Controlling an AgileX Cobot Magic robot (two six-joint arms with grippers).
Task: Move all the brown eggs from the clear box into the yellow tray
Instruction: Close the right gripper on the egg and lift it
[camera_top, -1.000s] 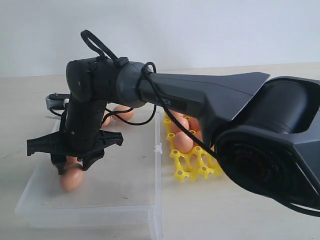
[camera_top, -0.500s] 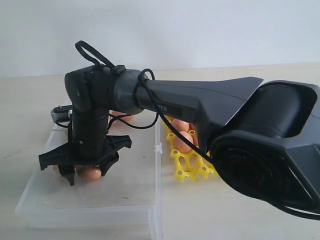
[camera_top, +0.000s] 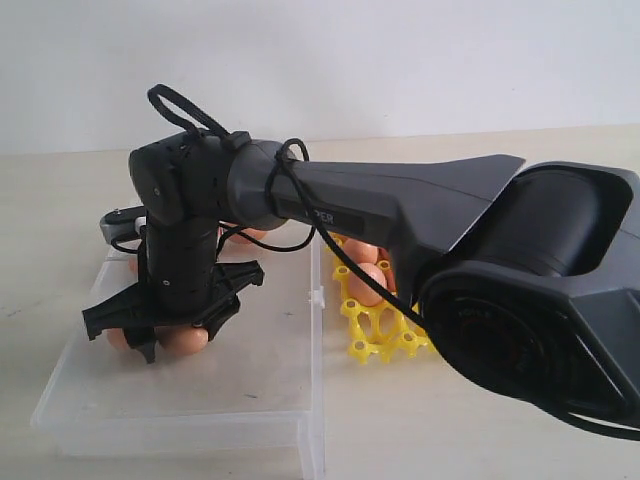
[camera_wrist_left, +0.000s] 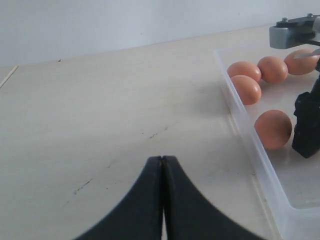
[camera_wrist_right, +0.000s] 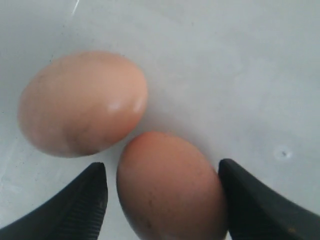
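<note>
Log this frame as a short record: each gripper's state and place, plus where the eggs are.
right gripper: open, jaws either side of a brown egg in the clear box
left gripper: shut, above bare table beside the box
eggs in box: at least five visible
yellow tray: holds several tray eggs, partly hidden by the arm

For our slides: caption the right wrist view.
Open right gripper straddles one brown egg in the clear box; a second egg lies alongside.
</note>
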